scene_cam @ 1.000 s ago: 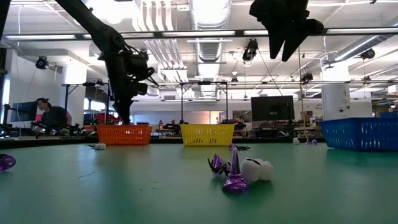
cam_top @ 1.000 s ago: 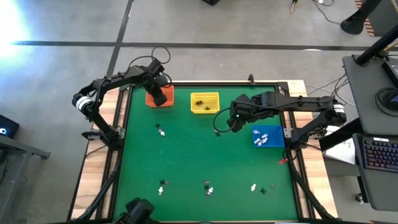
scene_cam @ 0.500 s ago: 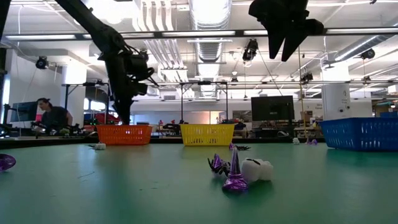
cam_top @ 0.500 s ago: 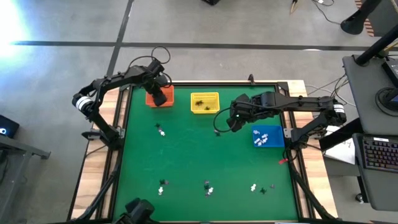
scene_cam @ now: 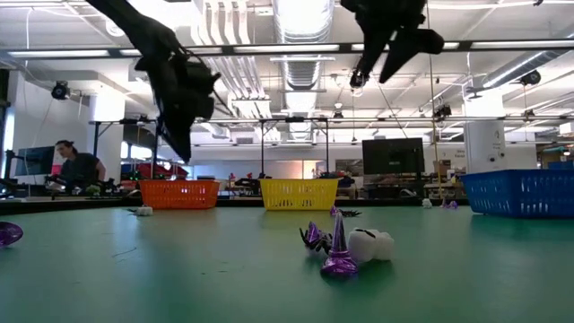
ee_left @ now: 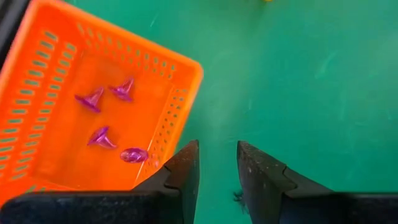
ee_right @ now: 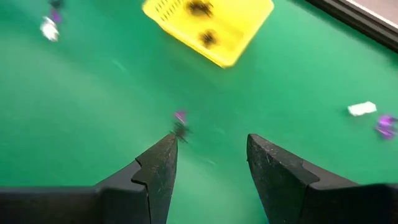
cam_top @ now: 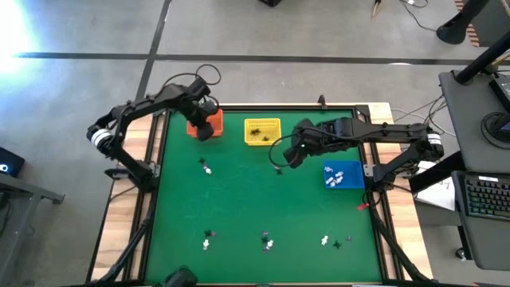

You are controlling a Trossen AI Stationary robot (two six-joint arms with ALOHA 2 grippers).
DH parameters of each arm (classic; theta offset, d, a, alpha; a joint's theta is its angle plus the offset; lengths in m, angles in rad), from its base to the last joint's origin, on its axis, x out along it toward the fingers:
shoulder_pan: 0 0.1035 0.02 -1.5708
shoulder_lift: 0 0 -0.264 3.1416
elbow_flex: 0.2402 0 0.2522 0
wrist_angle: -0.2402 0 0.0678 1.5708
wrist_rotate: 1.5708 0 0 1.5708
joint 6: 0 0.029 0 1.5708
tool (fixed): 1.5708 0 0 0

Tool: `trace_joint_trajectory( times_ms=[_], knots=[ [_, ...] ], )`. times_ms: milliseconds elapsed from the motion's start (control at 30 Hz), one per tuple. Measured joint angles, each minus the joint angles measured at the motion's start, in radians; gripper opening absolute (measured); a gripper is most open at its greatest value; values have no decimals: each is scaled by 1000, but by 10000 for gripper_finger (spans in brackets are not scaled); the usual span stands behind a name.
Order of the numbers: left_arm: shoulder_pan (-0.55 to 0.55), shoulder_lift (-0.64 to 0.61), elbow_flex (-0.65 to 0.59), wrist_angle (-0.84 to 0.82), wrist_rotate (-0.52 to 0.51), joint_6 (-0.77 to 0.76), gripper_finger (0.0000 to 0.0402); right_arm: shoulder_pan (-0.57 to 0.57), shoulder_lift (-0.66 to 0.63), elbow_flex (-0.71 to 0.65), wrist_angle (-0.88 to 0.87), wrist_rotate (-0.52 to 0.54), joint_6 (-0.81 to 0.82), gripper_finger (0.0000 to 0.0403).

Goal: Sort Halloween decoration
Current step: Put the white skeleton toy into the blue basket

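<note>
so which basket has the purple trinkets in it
The orange basket, beside the left gripper; purple trinkets lie in it. The yellow basket holds black ones.

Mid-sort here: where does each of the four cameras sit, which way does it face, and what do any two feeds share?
High view: overhead, looking straight down on the green table; both arms show.
Low view: at table-top height, looking level across to the room; both arms hang in from above.
Left wrist view: on the left arm, looking down past the open left gripper at the orange basket holding purple trinkets.
Right wrist view: on the right arm, past the open right gripper toward the yellow basket.
Shared: the yellow basket appears in the high, low and right wrist views.
</note>
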Motion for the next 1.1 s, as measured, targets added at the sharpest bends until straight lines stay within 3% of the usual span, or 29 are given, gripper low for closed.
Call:
trace_joint_trajectory(
  times_ms=[267, 567, 1100],
  knots=[
    [-70, -123, -44, -11, -5, -52, 88, 0, 0, -2, 101, 0, -55, 185],
    [-90, -252, -212, -11, -6, -84, 88, 0, 28, -4, 108, 1, -59, 185],
    [-115, -358, -271, -16, -6, -183, 88, 0, 240, -6, 128, -111, -51, 185]
  ],
)
